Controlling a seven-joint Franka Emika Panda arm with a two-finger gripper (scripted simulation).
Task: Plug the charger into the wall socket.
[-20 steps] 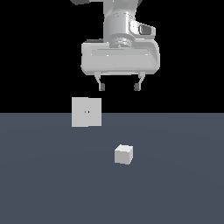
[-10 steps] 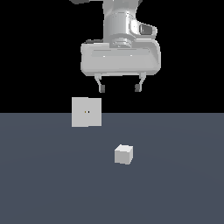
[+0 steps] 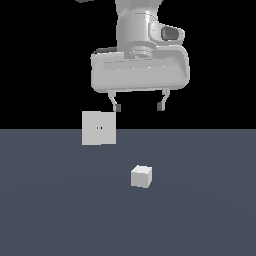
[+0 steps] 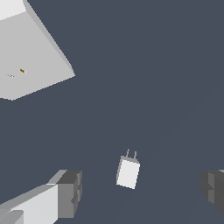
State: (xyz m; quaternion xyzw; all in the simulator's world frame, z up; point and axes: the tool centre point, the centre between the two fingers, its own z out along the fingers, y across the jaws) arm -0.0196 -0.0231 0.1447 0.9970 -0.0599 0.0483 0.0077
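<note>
The charger [image 3: 141, 176] is a small white cube lying on the dark grey floor, alone. In the wrist view the charger [image 4: 128, 172] shows two thin prongs at one end. The wall socket [image 3: 99, 128] is a flat upright white plate with two tiny holes, to the exterior view's left of the charger and farther back. It also shows in the wrist view [image 4: 30, 61]. My gripper [image 3: 139, 107] hangs high above the floor, open and empty, roughly over the charger. In the wrist view the charger lies between the fingers [image 4: 65, 192].
The dark grey floor [image 3: 200, 210] spreads flat around both things. Black background lies beyond its far edge.
</note>
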